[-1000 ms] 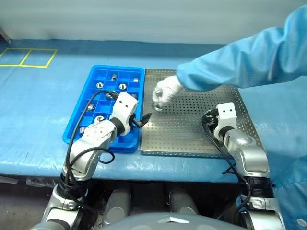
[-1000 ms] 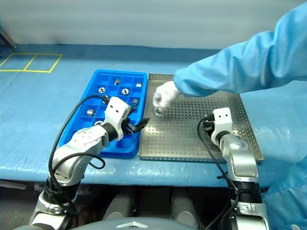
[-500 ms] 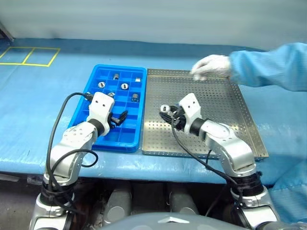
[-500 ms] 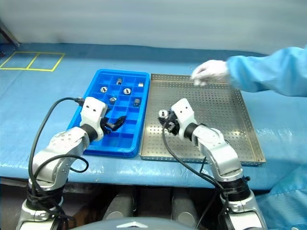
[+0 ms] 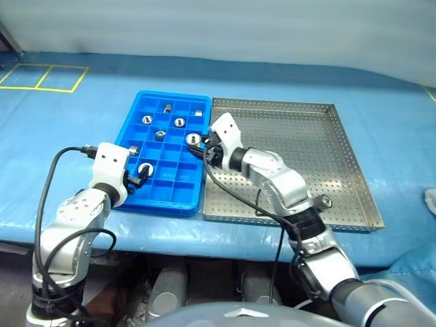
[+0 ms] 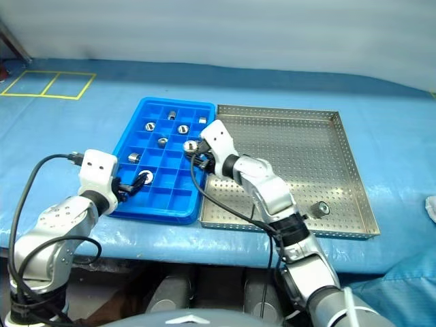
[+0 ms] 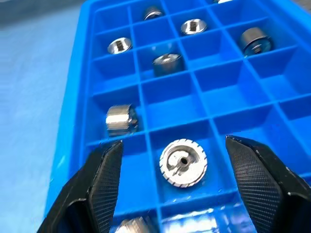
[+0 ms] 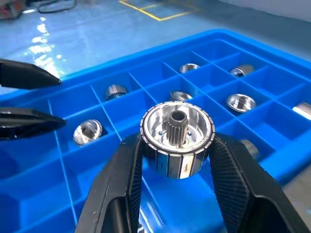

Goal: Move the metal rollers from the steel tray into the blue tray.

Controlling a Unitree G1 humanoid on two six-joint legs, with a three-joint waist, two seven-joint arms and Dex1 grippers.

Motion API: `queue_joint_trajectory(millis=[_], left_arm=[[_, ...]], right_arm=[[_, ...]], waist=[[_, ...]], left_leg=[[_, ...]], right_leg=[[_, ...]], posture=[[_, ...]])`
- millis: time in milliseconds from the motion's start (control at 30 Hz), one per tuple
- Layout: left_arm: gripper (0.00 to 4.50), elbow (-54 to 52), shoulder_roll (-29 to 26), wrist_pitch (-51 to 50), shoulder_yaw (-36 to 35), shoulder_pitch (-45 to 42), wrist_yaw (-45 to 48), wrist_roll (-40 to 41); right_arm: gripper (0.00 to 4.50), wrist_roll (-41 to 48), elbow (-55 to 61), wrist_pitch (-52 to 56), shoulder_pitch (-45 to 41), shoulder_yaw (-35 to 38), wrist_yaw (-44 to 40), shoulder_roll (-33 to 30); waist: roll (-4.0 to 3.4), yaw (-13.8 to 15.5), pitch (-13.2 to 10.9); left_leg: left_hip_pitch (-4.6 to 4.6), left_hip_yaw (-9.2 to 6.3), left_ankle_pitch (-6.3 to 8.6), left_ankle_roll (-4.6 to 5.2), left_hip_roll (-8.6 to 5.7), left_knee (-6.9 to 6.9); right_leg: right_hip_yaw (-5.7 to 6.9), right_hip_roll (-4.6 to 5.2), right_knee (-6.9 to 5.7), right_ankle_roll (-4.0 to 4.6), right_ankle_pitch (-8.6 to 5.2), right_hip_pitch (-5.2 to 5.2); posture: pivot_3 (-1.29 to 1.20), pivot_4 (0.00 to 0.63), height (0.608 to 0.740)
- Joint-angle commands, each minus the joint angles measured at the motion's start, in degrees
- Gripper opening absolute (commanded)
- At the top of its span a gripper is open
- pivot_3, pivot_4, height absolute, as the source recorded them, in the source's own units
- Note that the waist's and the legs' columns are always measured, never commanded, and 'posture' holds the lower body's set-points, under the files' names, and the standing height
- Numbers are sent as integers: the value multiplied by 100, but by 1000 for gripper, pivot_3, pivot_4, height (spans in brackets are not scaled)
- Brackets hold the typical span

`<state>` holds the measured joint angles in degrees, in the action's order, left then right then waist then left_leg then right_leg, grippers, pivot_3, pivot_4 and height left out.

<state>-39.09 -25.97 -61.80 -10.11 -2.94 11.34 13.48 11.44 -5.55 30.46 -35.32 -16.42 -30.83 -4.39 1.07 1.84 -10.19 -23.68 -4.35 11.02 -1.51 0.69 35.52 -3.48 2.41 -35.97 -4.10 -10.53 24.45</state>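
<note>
My right gripper [image 8: 177,145] is shut on a metal roller [image 8: 177,138] with a small toothed hub, and holds it just above the right-hand compartments of the blue tray [image 5: 160,208]. Several metal rollers [image 5: 179,122] lie in that tray's cells. My left gripper [image 7: 175,143] stands open over the tray's near-left cells, its fingers [image 7: 104,179] either side of a roller [image 7: 183,162] lying flat in its cell. To the right of the blue tray lies the steel tray [image 5: 306,150], with one roller [image 6: 319,209] near its front right corner.
The trays sit side by side on a blue-covered table [image 5: 61,129] with a yellow taped outline [image 5: 41,76] at the far left. A person's white glove [image 5: 430,199] and blue sleeve [image 5: 409,272] show at the right edge.
My right gripper has carried its roller left, from over the steel tray to over the blue tray. My left gripper has drawn left to the tray's near-left cells. The person's arm has withdrawn from the steel tray.
</note>
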Motion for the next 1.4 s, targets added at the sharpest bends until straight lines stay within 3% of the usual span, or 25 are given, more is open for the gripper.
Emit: queue_joint_trajectory(millis=[33, 533, 733, 900, 1133, 1233, 1400], left_arm=[[3643, -417, 32, -58, -122, 90, -77, -25], [3643, -610, 220, 98, -37, 150, 3, 140], [3643, -498, 244, 83, 1, 68, -33, 112], [3643, -419, 302, 150, 143, -56, 32, 170], [3643, -84, 481, 654, 820, -582, 402, 333], [3643, 293, 626, 870, 1070, -896, 520, 387], [3643, 847, 757, 1117, 1596, -1384, 805, 368]], right_arm=[[1666, -88, -392, -381, -270, -98, -126, 245], [1666, -235, -1942, -1069, -734, 287, -281, 523], [3671, -178, -1880, -1099, -712, 581, -53, 570], [3671, -258, -1201, -1051, -398, 664, 173, 417], [3671, -412, 1122, -86, 790, 909, 521, -599], [3671, -531, 1783, 338, 1283, 1126, 747, -1012], [3671, -430, 2250, 912, 1851, 1379, 1114, -1019]], waist=[[0, 52, 0], [0, 233, 0], [0, 244, 0], [0, 246, 0], [0, 321, 0], [0, 263, 0], [0, 53, 1]], left_leg=[[0, -1, -1, -1, 0, -1], [4, -5, -6, -10, 1, -9], [3, -7, -6, -11, 1, -12], [3, -7, -6, -11, 1, -11], [-5, -8, -6, -11, -5, -8], [-6, -5, -6, -11, -4, -2], [-6, -1, -6, -10, -3, 4]], right_leg=[[1, 0, -1, 1, 0, 1], [8, -1, -2, 6, -3, 1], [10, -1, -1, 7, -3, 1], [10, -1, -1, 7, -3, 1], [11, 5, 7, 7, -4, 0], [11, 5, 5, 7, -4, 1], [8, 5, 4, 6, -4, 0]], posture=[[310, 150, 740], [341, 150, 740], [337, 150, 740], [311, 150, 740], [240, 150, 740], [181, 150, 740], [113, 150, 740]])
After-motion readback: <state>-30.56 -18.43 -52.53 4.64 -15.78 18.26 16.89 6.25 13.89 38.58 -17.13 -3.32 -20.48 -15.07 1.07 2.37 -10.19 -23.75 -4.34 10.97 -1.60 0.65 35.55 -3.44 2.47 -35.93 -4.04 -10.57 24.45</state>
